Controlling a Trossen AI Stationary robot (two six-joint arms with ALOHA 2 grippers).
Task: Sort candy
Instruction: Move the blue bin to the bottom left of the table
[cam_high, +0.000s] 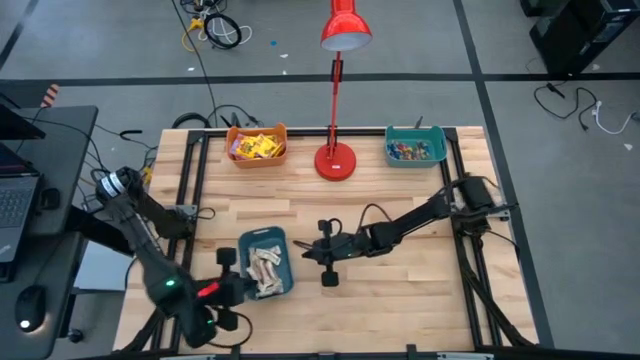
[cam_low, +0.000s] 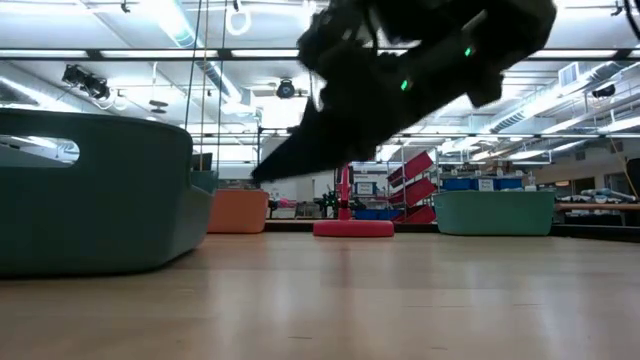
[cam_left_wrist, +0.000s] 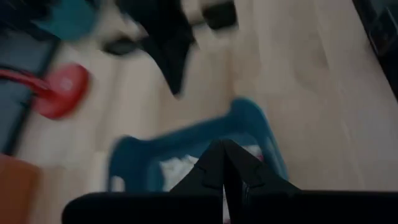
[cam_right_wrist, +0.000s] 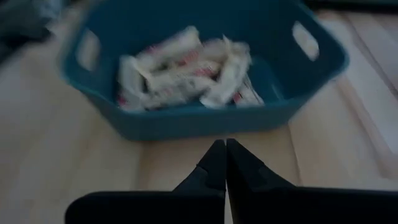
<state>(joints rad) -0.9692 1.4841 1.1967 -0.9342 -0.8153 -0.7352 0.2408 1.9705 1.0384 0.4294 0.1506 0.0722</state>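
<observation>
I am working at a wooden table (cam_high: 400, 300) seen from above. My left gripper (cam_high: 243, 290) is hovering at the near edge of a blue bin (cam_high: 250, 240), its two fingers pressed together and holding nothing. That bin is sitting near the table's front, left of centre, and is holding a pile of pale beige candy bars (cam_high: 265, 268). My right gripper (cam_high: 308, 251) is reaching in from the right, just beside the same bin's right wall, fingers also pinched shut and empty. In the right wrist view the beige bars (cam_right_wrist: 186, 71) are lying jumbled inside the bin. Along the far edge, an orange bin (cam_high: 257, 158) is holding yellow candy packets (cam_high: 256, 146), and a teal bin (cam_high: 415, 159) is holding small mixed-colour candy pieces (cam_high: 415, 151). A red desk lamp (cam_high: 336, 160) is standing between those two bins.
</observation>
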